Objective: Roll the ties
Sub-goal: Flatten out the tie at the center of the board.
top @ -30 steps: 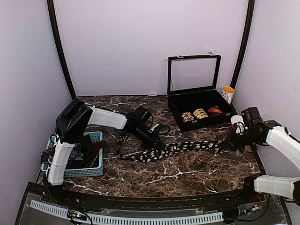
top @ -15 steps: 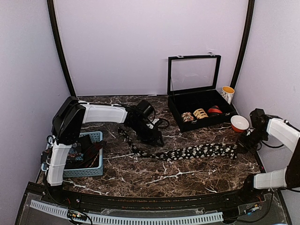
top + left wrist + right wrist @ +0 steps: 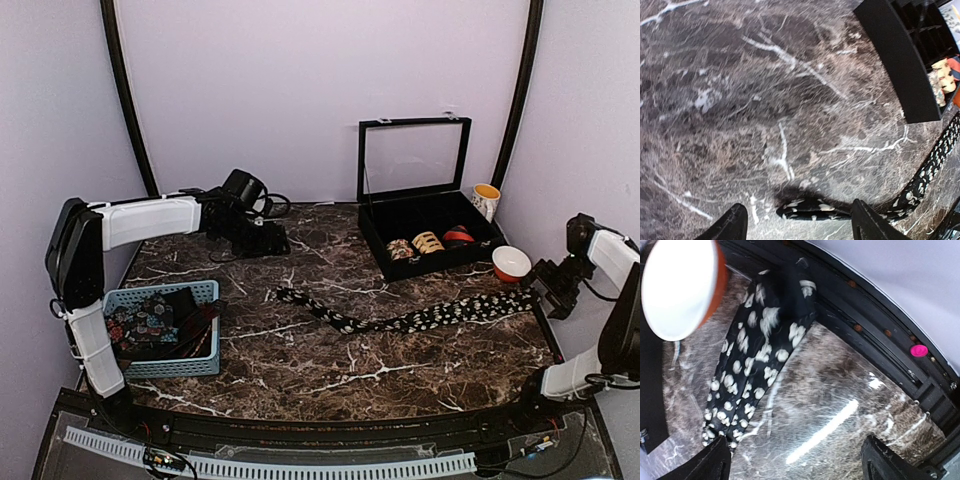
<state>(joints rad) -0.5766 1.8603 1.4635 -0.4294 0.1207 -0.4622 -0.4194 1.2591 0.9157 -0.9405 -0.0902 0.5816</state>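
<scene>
A long black tie with white spots [image 3: 420, 318] lies flat across the table, its narrow end at the left and its wide end at the right. My left gripper [image 3: 268, 242] is open and empty, back left of the narrow end [image 3: 812, 207], which lies just ahead of its fingers [image 3: 732, 225]. My right gripper [image 3: 553, 290] is open at the table's right edge, with the tie's wide end [image 3: 760, 340] ahead of it and untouched. Three coiled ties, two tan-patterned [image 3: 400, 249] [image 3: 428, 241] and one red [image 3: 458, 236], sit in the black case.
The black glass-lidded case [image 3: 372, 243] stands open at the back right. An orange bowl [image 3: 511, 263] [image 3: 680, 285] sits by the tie's wide end, with a mug [image 3: 486, 200] behind it. A blue basket [image 3: 180, 366] holding dark patterned fabric is at the near left.
Both grippers opened and let go of the tie. The left arm drew back to the far left, the right one out to the right edge. The tie now lies in a shallow V.
</scene>
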